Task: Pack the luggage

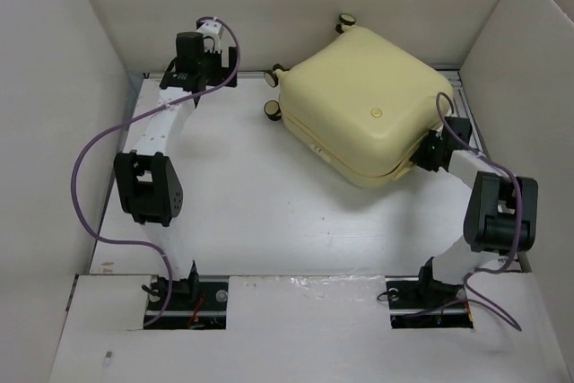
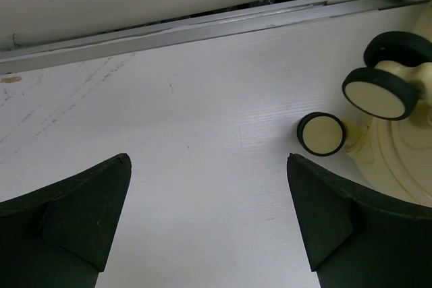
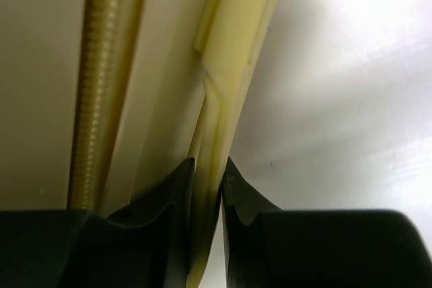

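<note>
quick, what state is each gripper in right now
left gripper: open, holding nothing
right gripper: closed on a thin pale yellow edge of the luggage

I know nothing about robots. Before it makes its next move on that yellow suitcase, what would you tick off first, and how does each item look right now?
1. Hold of the right gripper on the luggage: ok, it pinches a thin yellow rim.
2. Load in the left gripper: ok, it is open and holds nothing.
3. Gap between the left gripper and the wheels: ok, bare table lies between them.
4. Luggage lying flat on the table: ok in the top view.
5. Zipper done up: cannot tell.
6. Contents packed: cannot tell, the luggage looks shut from above.
</note>
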Robot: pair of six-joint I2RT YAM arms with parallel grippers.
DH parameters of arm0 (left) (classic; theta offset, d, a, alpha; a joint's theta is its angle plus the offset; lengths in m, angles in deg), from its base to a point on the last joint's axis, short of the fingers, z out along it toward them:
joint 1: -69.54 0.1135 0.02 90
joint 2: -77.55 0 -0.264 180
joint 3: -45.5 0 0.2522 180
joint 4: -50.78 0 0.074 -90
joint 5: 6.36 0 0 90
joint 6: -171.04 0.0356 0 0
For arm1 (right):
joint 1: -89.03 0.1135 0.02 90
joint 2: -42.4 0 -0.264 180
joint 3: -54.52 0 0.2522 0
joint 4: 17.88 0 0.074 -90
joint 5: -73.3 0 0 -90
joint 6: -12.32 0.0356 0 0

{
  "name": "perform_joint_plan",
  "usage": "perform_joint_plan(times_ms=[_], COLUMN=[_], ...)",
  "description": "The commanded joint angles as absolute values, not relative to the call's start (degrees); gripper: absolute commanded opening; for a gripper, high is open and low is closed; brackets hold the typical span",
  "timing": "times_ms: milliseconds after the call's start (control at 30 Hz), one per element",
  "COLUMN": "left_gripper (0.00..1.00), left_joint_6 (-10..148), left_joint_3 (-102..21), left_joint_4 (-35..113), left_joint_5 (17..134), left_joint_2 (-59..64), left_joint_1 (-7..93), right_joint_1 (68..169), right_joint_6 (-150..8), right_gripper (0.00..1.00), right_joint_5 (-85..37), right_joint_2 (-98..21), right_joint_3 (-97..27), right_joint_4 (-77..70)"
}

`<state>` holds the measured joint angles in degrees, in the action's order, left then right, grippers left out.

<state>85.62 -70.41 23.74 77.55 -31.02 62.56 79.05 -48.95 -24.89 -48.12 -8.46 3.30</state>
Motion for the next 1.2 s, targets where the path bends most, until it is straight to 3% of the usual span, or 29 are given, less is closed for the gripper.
perform_joint_plan(times_ms=[0, 267, 433, 533, 600, 800, 967, 1167], left_gripper=[0.97, 0.97, 0.97, 0.99, 0.99, 0.97, 0.95, 0.92], left_joint_6=[87.46, 98.17, 104.94, 106.18, 106.18, 105.65, 106.44, 109.95], left_joint_3=[-68.55, -64.33, -59.76, -57.48, -56.94, -56.86, -56.51, -45.62], left_joint_4=[24.19, 21.82, 19.80, 19.79, 19.79, 20.68, 20.06, 23.66], left_joint_5=[73.98, 64.92, 66.41, 66.41, 68.33, 74.13, 74.14, 68.26], left_joint_2=[-24.93, -19.57, -16.15, -15.61, -15.61, -20.96, -24.05, -18.26], left_joint_1=[64.09, 69.10, 69.10, 69.10, 69.10, 67.09, 60.85, 54.96], right_joint_1=[81.20, 91.40, 88.42, 88.41, 87.01, 81.56, 88.49, 91.66], right_joint_6=[-72.63, -100.61, -101.93, -103.60, -103.00, -98.52, -100.17, -99.39], right_gripper=[0.00, 0.00, 0.00, 0.00, 0.00, 0.00, 0.00, 0.00], right_joint_5=[-43.92, -44.55, -44.92, -35.19, -30.78, -32.35, -31.90, -38.31], right_joint_2=[-57.59, -55.96, -53.58, -53.58, -55.68, -64.54, -68.95, -72.99], right_joint_3=[-14.40, -22.26, -22.43, -25.77, -28.14, -37.52, -48.52, -57.85], right_joint_4=[5.52, 25.23, 26.02, 29.61, 29.63, 25.50, 25.50, 25.06])
